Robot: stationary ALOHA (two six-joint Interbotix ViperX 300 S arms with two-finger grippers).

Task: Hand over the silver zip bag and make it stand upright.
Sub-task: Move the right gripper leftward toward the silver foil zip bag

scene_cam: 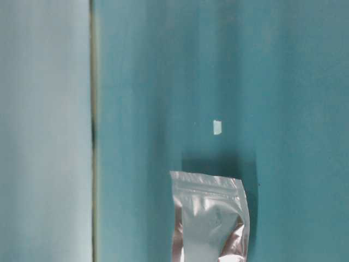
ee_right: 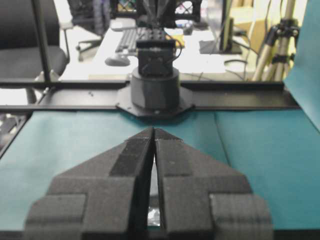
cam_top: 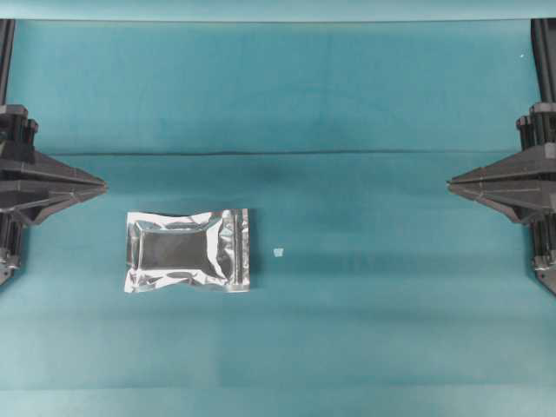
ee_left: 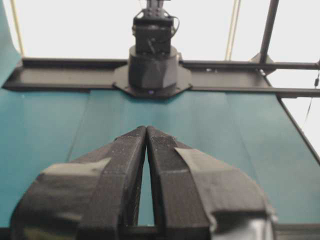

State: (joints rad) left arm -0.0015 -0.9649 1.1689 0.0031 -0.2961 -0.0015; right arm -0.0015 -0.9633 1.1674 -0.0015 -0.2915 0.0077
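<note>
Silver zip bag (cam_top: 188,250) flat on teal table (cam_top: 347,104), nearer left gripper (cam_top: 102,185); white scrap (cam_top: 279,252) just beside. Left gripper and right gripper (cam_top: 450,183) pressed together, empty, well apart. Likely hazards: slick foil slipping mid-handover, limp pouch toppling once stood.

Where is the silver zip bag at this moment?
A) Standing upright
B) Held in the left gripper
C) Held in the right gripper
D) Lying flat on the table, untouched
D: the silver zip bag lies flat on the table, apart from the shut left gripper and right gripper.
</note>
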